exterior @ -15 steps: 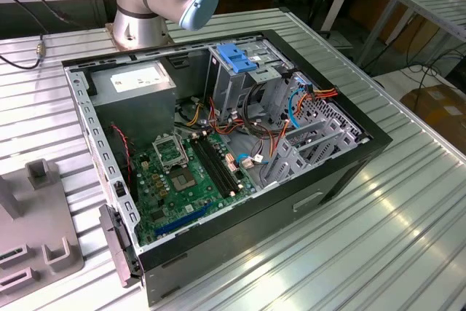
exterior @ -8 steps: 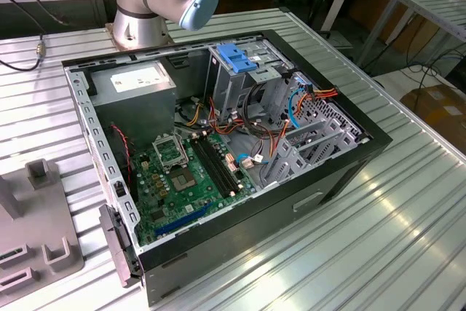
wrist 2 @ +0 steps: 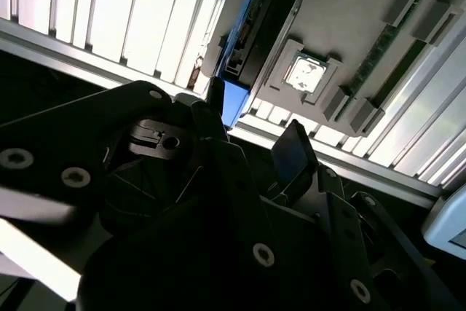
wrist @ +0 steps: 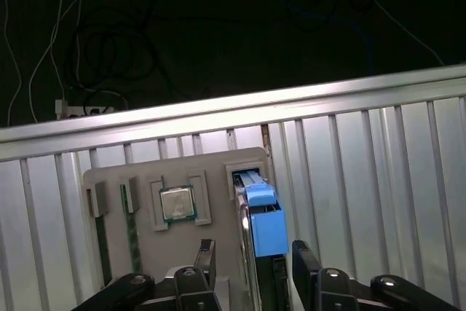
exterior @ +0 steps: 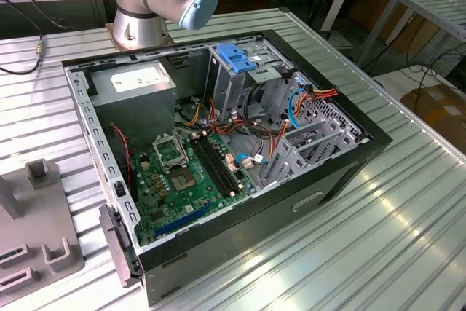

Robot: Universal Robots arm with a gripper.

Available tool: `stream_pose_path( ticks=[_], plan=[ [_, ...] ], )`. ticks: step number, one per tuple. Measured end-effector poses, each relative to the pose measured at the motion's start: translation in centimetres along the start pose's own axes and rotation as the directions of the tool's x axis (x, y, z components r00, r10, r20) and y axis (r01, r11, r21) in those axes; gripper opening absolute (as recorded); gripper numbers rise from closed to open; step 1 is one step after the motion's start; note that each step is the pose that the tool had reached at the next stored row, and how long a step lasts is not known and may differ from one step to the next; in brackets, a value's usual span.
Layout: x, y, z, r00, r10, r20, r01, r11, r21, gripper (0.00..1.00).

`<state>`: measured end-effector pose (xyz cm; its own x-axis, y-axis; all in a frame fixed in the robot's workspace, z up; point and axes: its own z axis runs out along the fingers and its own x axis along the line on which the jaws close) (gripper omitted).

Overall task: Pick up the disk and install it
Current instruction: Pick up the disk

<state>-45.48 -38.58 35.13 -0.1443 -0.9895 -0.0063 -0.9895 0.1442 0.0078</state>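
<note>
At the exterior view's left, a grey holder (exterior: 51,249) sits on the slatted table (exterior: 393,238). Moving right, there's the open computer case (exterior: 331,180). Inside it are the grey power supply (exterior: 135,85), then the green motherboard (exterior: 182,180), then a blue latch (exterior: 237,57) atop the drive cage, with orange and blue cables (exterior: 302,100) beyond.

In the first wrist view, the holder's pockets carry two memory sticks (wrist: 133,231), a processor chip (wrist: 177,204) and the disk (wrist: 261,202), which stands on edge in its slot with its blue rail uppermost. The gripper (wrist: 255,260) hovers right over it with fingers (wrist: 304,261) apart, one on either side of the disk and not clamped. Whether a pad touches it can't be told.
</note>
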Motion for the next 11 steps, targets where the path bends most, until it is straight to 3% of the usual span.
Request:
stream_pose_path(
  ticks=[6,11],
  plan=[
    [-0.11,0.02,0.92,1.0000,0.000,0.0099,0.000,1.0000,-0.0015,0.54],
    [-0.11,0.07,1.56,0.9999,-0.010,0.0138,0.010,1.0000,-0.0021,0.54]
  ],
)
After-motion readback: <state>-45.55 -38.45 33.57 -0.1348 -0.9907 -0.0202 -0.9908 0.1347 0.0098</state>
